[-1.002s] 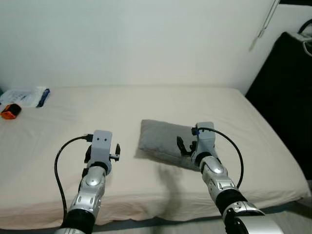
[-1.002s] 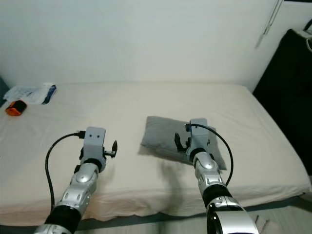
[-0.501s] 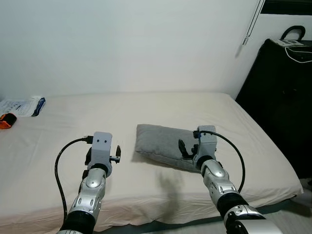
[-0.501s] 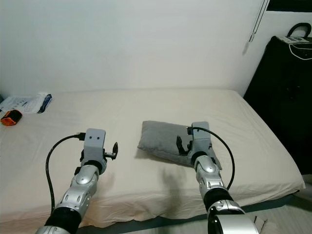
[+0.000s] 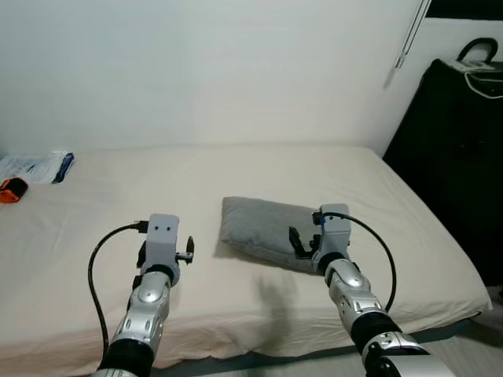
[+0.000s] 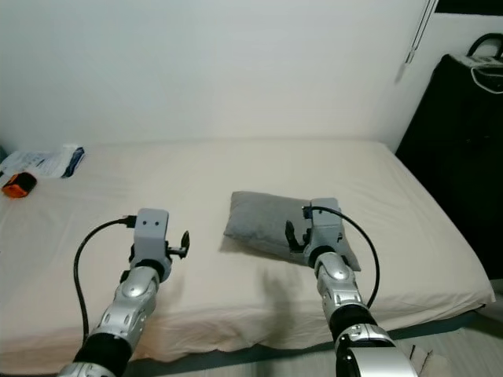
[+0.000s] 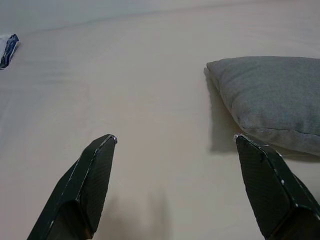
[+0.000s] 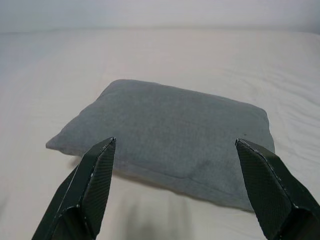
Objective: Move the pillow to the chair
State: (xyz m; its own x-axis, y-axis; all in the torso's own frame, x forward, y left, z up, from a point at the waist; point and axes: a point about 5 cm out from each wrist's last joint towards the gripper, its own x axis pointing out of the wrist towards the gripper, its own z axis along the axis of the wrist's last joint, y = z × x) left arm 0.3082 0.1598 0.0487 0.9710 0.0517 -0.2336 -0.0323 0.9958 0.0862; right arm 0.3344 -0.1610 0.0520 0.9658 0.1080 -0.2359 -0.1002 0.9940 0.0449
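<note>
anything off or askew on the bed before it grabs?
Nothing damaged or spilled. The grey pillow lies flat mid-bed, skewed to the bed's edges, away from the wall. Both open grippers hover short of it: right gripper facing it, left gripper beside its corner. An orange object and packet sit far left.

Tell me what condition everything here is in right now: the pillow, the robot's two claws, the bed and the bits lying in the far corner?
pillow: lying flat on the bed, not held.
right gripper: open, aimed at the pillow, just short of it.
left gripper: open, above bare sheet beside the pillow.
bed: covered by a cream sheet, slightly wrinkled.
white packet: lying at the bed's far left corner.
orange object: lying next to the packet.
</note>
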